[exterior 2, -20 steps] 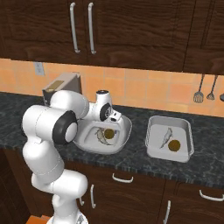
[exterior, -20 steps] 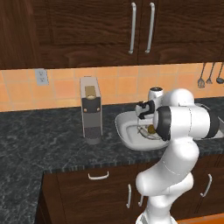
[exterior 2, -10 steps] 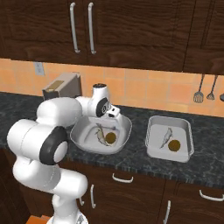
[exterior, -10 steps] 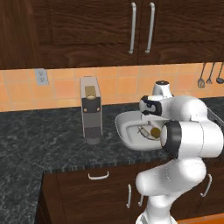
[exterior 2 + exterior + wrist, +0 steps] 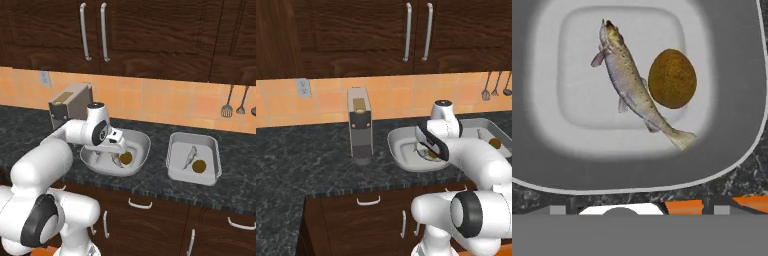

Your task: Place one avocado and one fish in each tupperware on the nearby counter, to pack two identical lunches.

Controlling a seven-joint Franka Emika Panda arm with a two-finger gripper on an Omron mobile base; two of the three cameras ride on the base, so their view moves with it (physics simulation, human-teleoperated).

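Dark marbled counter (image 5: 150,187) is seen running under everything. Going left to right in the right base view: a boxy grey-brown appliance (image 5: 70,102) at the back, then the rounded tupperware (image 5: 140,142), then a squarer tupperware (image 5: 216,172) near the right end.

Rounded tupperware is seen to hold one fish (image 5: 632,85) and one avocado (image 5: 672,77), lying just beside each other, touching or nearly so, on the tray floor. The gripper (image 5: 116,150) hangs over this tray; its jaws are taken as spread wide, nothing pinched between them, though the fingertips themselves are hard to make out.

Squarer tupperware is seen to hold a second fish (image 5: 189,156) and a second avocado (image 5: 199,166), side by side.

Progress is judged as essentially complete: both trays are packed alike, one fish plus one avocado each. Only pulling the arm clear seems left.

No brands, labels or readable writing are found anywhere.
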